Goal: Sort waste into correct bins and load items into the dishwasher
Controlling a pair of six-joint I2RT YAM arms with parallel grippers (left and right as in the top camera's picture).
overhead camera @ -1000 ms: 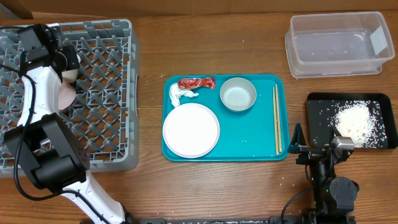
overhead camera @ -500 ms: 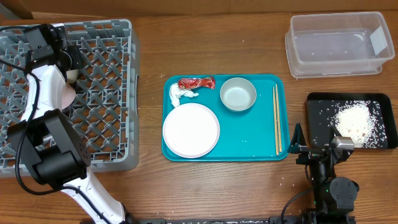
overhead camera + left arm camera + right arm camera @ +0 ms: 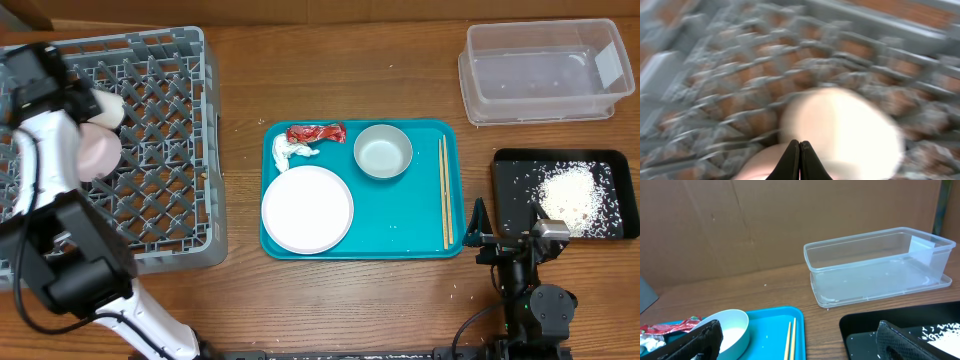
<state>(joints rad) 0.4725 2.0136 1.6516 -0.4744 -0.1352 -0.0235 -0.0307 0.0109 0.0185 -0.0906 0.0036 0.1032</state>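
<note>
Hanging low over the near edge of the tabletop toward its right corner, the right gripper is seen spread wide, with nothing held between its fingers. Just beyond it, at the middle of the tabletop, a flat teal rectangular serving tray is laid. On it a small round white plate is set nearest. A crumpled white tissue wad, a crinkled shiny red wrapper and a grey-green round bowl are ranged behind it. Two thin wooden chopsticks are laid along the tray's right side.

By the right edge a black rectangular tray is strewn with loose white grains. At the far right corner a clear rectangular plastic tub is placed.

Along the left edge a large square grey plastic dish rack is occupied by a small pink bowl and, just beyond it, a small white cup. Above them the left gripper is seen, blurred, with its fingers pressed together on nothing.
</note>
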